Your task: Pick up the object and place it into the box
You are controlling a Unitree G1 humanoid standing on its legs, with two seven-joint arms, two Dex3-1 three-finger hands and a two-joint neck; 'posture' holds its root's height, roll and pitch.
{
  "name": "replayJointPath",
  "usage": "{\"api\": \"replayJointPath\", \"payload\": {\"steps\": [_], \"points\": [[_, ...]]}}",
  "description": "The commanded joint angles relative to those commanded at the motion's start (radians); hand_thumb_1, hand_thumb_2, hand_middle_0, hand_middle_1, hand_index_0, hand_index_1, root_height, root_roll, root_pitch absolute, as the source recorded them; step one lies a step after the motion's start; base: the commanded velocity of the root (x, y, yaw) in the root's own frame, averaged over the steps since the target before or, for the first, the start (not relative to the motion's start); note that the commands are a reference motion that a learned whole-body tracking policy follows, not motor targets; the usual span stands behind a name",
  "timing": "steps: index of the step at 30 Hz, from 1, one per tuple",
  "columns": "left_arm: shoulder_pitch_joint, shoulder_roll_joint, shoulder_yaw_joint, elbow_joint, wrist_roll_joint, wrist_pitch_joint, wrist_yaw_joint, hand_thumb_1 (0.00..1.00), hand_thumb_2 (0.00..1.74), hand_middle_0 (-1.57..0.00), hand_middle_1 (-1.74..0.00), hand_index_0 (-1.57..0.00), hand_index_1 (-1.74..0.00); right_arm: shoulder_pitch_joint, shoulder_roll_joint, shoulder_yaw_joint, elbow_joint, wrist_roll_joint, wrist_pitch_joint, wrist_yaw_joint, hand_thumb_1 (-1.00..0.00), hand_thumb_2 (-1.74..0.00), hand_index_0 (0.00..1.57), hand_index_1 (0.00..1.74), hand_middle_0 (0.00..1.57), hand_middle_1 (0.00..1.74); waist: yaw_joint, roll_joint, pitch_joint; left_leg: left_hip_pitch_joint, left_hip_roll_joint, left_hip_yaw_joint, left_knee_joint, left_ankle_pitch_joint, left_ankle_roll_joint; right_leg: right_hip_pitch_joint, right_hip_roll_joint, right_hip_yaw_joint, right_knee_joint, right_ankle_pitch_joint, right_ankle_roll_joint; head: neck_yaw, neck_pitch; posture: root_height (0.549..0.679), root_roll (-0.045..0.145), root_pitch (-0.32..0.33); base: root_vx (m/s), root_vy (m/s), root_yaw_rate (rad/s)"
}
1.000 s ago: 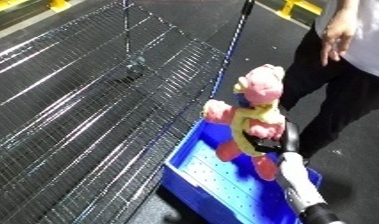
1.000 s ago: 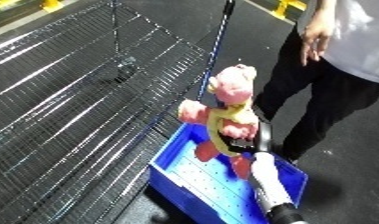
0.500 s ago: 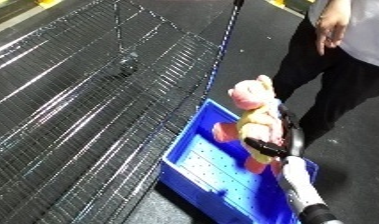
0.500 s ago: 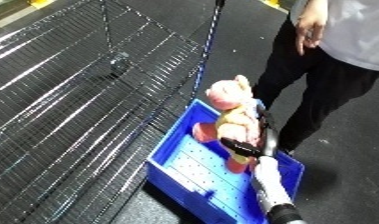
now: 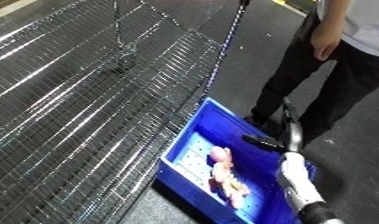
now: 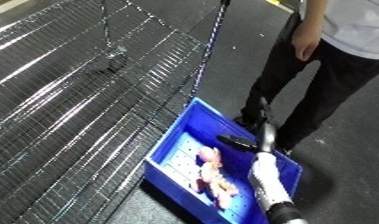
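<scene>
Beside the wire mesh, the pink toy (image 5: 223, 172) now lies in the blue bin (image 5: 187, 142), right hand (image 5: 261, 142) released.

Both views came from the robot's head and looked steeply down and forward, tilted so that the floor ran on a slant. Set side by side, they faced the same way and took in nearly the same scene: the blue bin (image 5: 187, 150) low and right of centre, the wire mesh panel (image 5: 88, 95) filling the left and upper part, and the dark floor (image 6: 248, 60) beyond. The right forearm (image 6: 267, 181) rose from the lower edge, close beneath the camera. In the right eye view everything sat a little further left than in the left eye view.
</scene>
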Motion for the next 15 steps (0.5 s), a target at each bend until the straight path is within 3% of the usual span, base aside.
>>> {"api": "replayJointPath", "payload": {"steps": [7, 15], "points": [[0.010, -0.007, 0.019, -0.019, -0.002, 0.011, -0.001, 1.00, 1.74, -1.57, -1.74, -1.57, -1.74, -0.001, 0.049, 0.109, -0.166, -0.016, 0.020, 0.070, 0.00, 0.00, 0.00, 0.00, 0.00, 0.00, 0.026, -0.011, 0.001, -0.004, -0.002, -0.012, -0.010, 0.011, 0.0002, 0.004, 0.0034, -0.006, 0.004, -0.005, 0.0006, -0.171, -0.020, 0.644, 0.074, -0.233, -0.010, -0.009, 0.064], [0.001, -0.016, 0.034, -0.051, 0.005, 0.027, 0.006, 1.00, 1.74, -1.57, -1.74, -1.57, -1.74, -0.021, 0.066, 0.242, -0.285, -0.051, 0.066, 0.136, 0.00, 0.00, 0.00, 0.00, 0.00, 0.00, 0.076, -0.037, 0.009, -0.019, -0.003, -0.034, 0.002, 0.017, 0.0013, 0.004, 0.0066, -0.014, 0.028, -0.013, -0.0002, -0.368, 0.006, 0.640, 0.064, -0.247, -0.022, -0.023, 0.096]]}}
